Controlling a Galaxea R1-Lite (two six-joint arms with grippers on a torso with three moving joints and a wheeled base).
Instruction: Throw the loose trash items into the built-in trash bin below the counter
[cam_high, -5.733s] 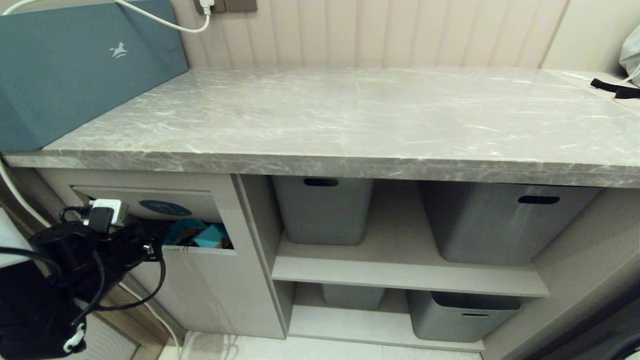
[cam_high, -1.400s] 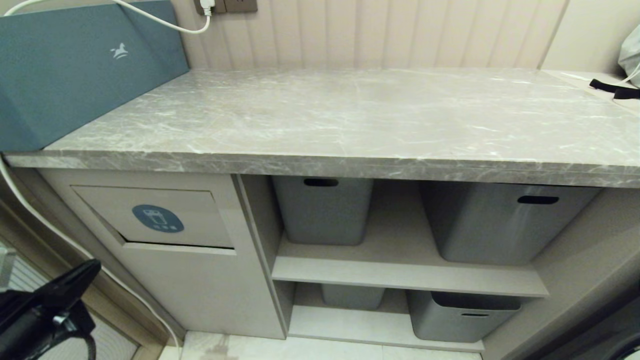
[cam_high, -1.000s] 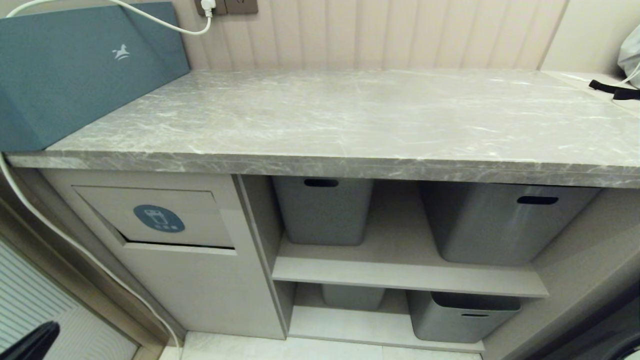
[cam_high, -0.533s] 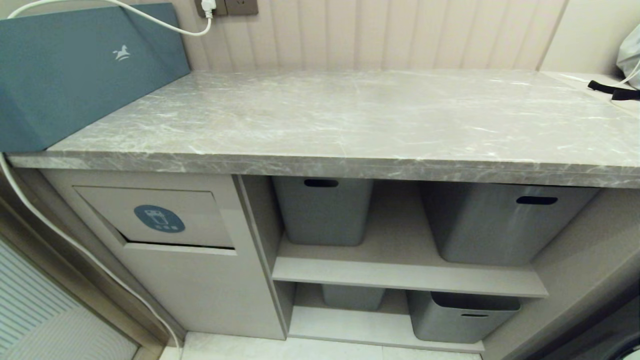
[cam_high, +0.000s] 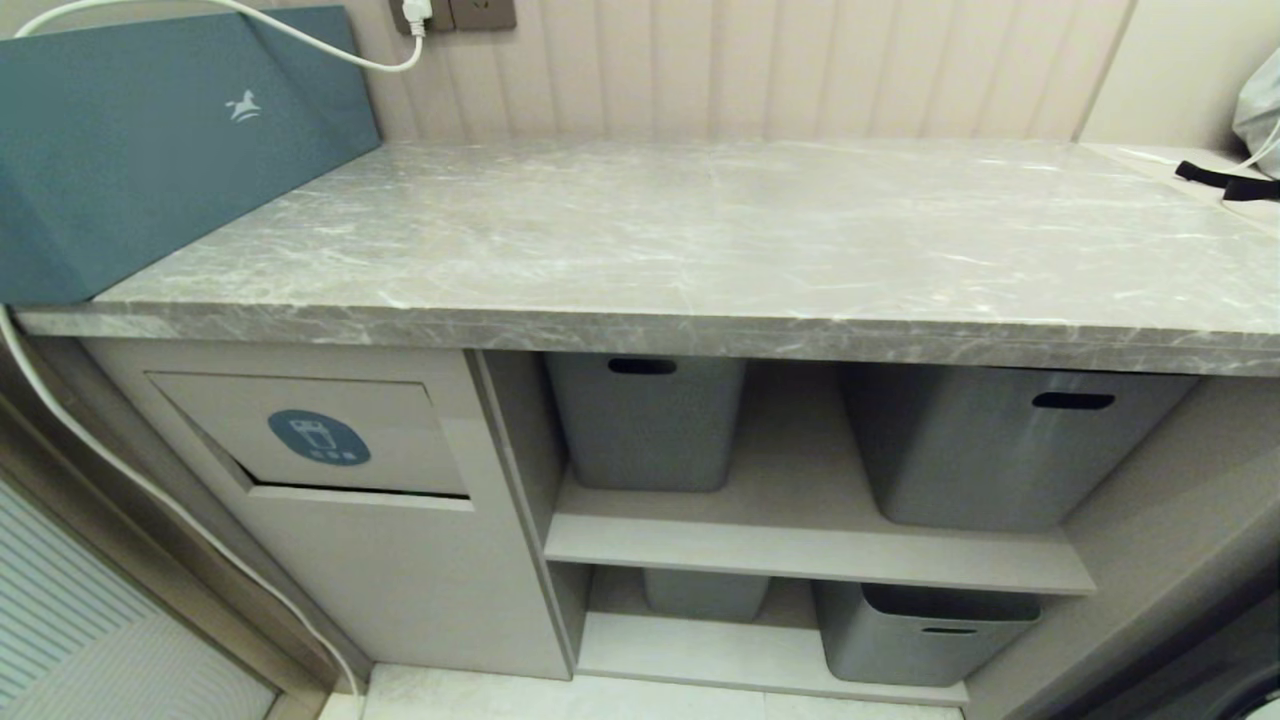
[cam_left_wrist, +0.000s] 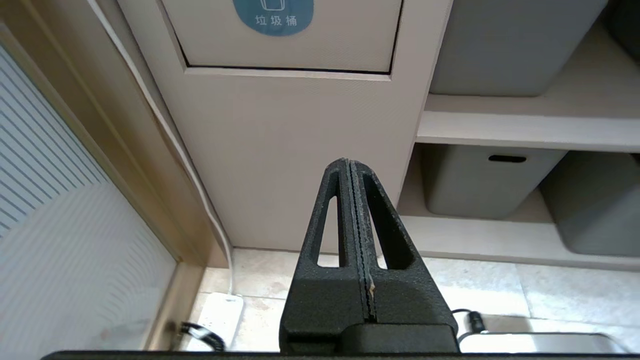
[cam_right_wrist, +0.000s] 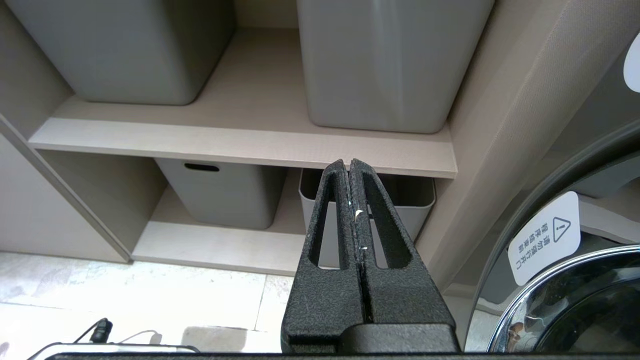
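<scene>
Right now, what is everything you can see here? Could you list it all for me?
counter: one, grey marble-look, across the top
teal box: one, white horse logo, left end of counter
built-in trash bin: one, beige, under the counter's left end
flap: one, beige with round blue icon, closed
grey baskets: four, on two shelves right of the bin
white cable: one, running down left of the bin
wall socket: one, above the counter
black strap: one, far right
loose trash items: none showing
left gripper: black, shut, empty, low before the bin
right gripper: black, shut, empty, low before the shelves
</scene>
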